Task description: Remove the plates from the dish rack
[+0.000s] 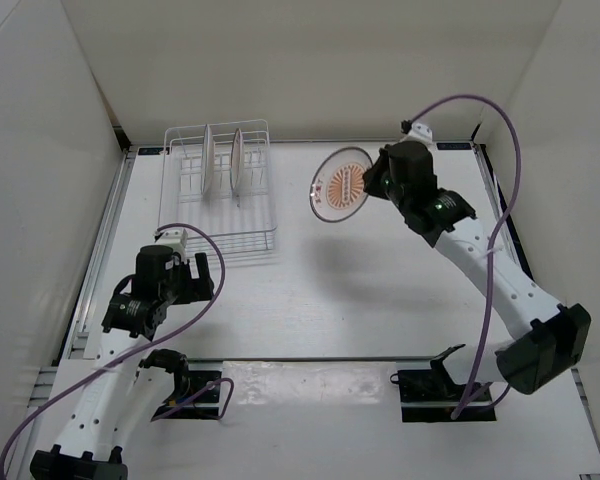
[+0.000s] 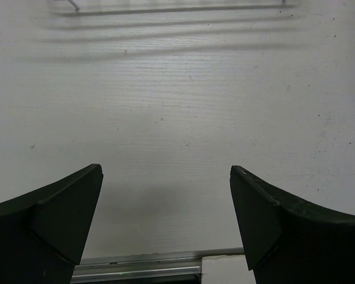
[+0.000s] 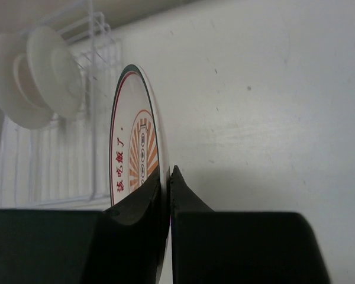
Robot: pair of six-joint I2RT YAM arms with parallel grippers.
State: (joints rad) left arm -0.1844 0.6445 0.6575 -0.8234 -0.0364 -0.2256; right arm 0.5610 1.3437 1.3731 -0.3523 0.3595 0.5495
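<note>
My right gripper (image 1: 365,183) is shut on the rim of a plate (image 1: 338,184) with an orange sunburst centre and holds it tilted above the table, to the right of the dish rack (image 1: 220,195). In the right wrist view the gripper (image 3: 168,177) pinches the plate (image 3: 133,148) edge-on. Two more plates (image 1: 209,160) (image 1: 237,158) stand upright in the rack's back part; they show blurred at the upper left of the right wrist view (image 3: 32,77). My left gripper (image 1: 205,275) is open and empty just in front of the rack; its fingers (image 2: 65,207) hang over bare table.
White walls close in the table on the left, back and right. A metal rail (image 2: 142,266) runs along the near table edge under the left gripper. The rack's front wire (image 2: 177,7) shows at the top of the left wrist view.
</note>
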